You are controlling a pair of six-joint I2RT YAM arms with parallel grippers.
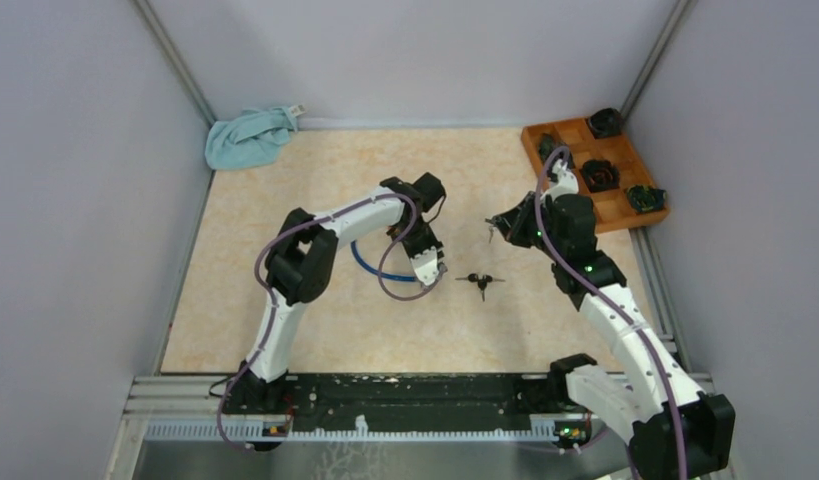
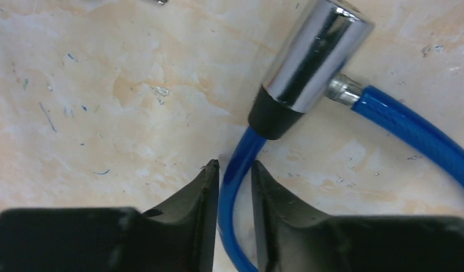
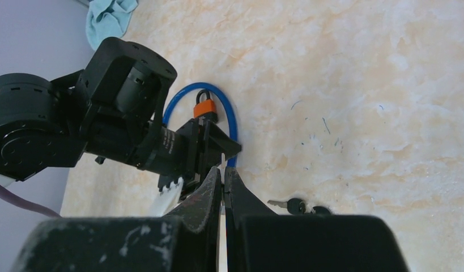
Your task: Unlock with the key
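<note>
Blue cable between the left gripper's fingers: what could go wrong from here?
The left gripper straddles only the glossy blue cable, beside the chrome lock cylinder, so the cylinder might swivel when pushed. The black-headed keys lie loose close to that gripper; a sweep could knock them away.

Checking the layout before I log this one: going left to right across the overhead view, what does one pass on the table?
Blue cloth → blue cable lock → left gripper → keys → wooden tray. The right gripper is left out: it overlaps the keys' span.
</note>
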